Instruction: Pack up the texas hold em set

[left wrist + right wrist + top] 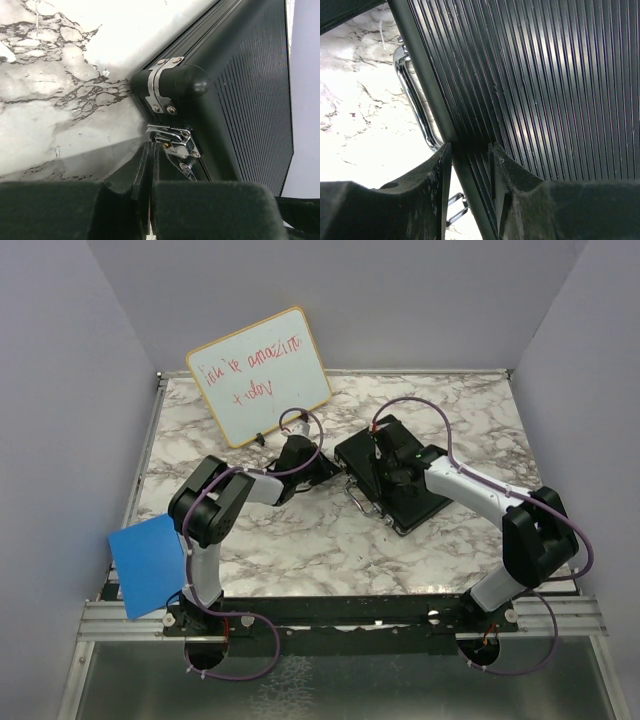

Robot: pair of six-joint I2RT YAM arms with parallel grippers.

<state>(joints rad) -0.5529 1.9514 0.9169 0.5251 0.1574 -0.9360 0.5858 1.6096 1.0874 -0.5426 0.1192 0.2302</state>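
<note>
One case shut, fastening in doubt

The black, ribbed, metal-edged briefcase (395, 480) lies closed on the marble-patterned tabletop (300, 540), right of centre. No chips, cards or dice show outside it, so the packing looks nearly done, probably with only the fastening remaining. The left claw (150, 157) is clenched with nothing visible between its fingers, its tips just beside a silver latch (172, 140) on the case's near-left side. The right claw (470, 160) stands released, astride the lid's rim. The contents are hidden. Whether the latches are snapped down is hard to tell.

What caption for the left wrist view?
Shut left gripper at the silver latch of the closed black ribbed briefcase on marble tabletop.
</note>
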